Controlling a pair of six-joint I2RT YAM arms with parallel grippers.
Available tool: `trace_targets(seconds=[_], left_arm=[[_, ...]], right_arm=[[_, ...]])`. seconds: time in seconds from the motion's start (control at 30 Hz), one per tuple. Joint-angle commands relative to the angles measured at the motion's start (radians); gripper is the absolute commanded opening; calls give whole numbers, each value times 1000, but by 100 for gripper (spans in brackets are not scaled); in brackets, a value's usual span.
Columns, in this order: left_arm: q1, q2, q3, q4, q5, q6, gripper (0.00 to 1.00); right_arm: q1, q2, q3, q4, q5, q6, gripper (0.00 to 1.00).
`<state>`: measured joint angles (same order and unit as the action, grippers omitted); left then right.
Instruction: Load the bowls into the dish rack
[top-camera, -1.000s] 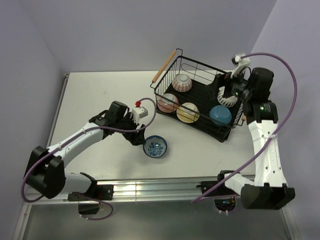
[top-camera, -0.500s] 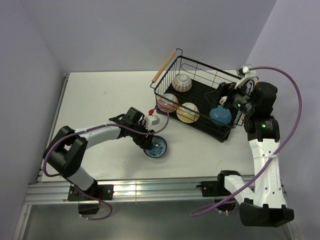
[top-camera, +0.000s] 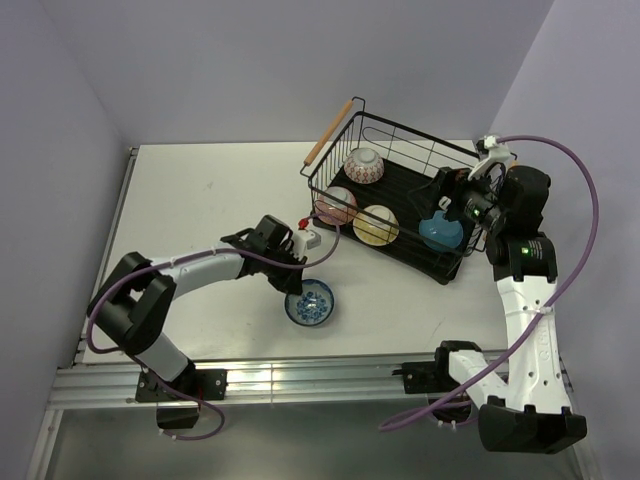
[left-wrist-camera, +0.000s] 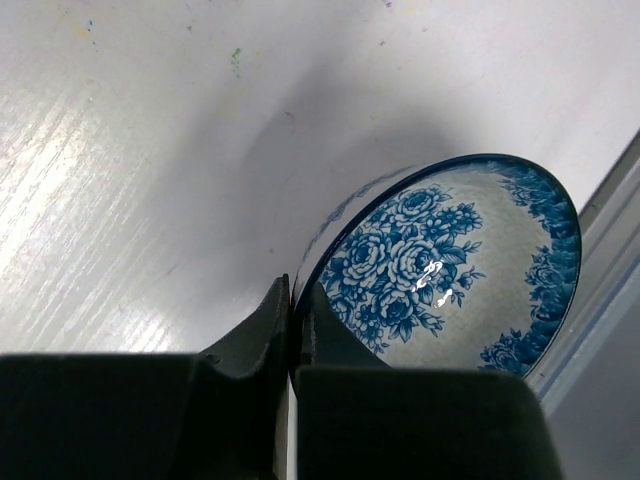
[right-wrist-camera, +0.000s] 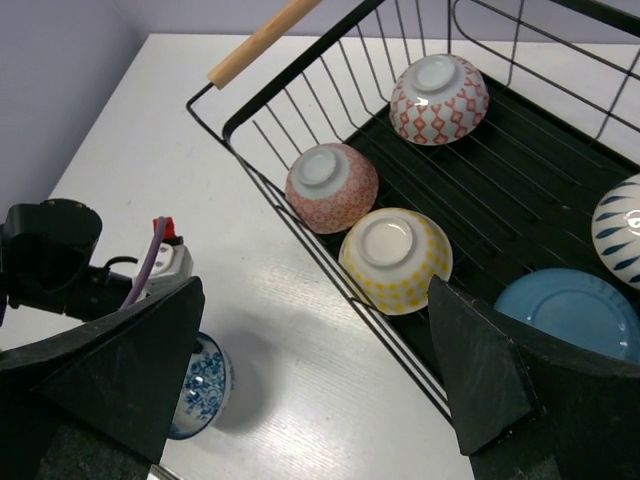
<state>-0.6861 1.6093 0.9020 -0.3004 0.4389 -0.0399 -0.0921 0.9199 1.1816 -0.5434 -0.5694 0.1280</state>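
Note:
A white bowl with blue flowers (top-camera: 311, 304) (left-wrist-camera: 450, 270) (right-wrist-camera: 200, 385) is low at the table's front middle. My left gripper (top-camera: 293, 284) (left-wrist-camera: 295, 300) is shut on its near rim, one finger inside and one outside. The dish rack (top-camera: 400, 128) (right-wrist-camera: 520, 190), a black wire basket, stands at the back right. Several bowls lie in it upside down, among them a red-patterned one (top-camera: 364, 165), a pink one (top-camera: 336, 204), a yellow one (top-camera: 376, 224) and a plain blue one (top-camera: 440, 230). My right gripper (top-camera: 455, 203) (right-wrist-camera: 315, 300) hangs open above the rack's right side, holding nothing.
A wooden rod handle (top-camera: 329, 131) (right-wrist-camera: 265, 40) sticks up at the rack's left end. The metal rail (top-camera: 300, 375) along the table's front edge runs just beyond the flowered bowl. Purple walls close in on the left and behind.
My left gripper reached the flowered bowl and closed on its rim; the bowl shifted slightly toward the front edge. My right gripper moved slightly toward the front and is still beside the blue bowl.

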Motion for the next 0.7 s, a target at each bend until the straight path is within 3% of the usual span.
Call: trace_targets(seconds=[0.0, 0.23, 0.33, 0.47, 0.67], left_arm=[[-3, -115, 60, 7, 50, -54, 0], [23, -360, 162, -49, 38, -179, 0], [80, -411, 254, -92, 54, -254, 0], [149, -424, 400, -91, -11, -342, 0], [267, -384, 512, 47, 103, -477, 0]], right_arm=[[-8, 8, 18, 40, -68, 50, 100], [-1, 68, 61, 163, -240, 226, 100], [18, 94, 114, 190, -239, 277, 100], [48, 141, 185, 252, -274, 392, 100], [135, 208, 259, 351, -290, 530, 100]])
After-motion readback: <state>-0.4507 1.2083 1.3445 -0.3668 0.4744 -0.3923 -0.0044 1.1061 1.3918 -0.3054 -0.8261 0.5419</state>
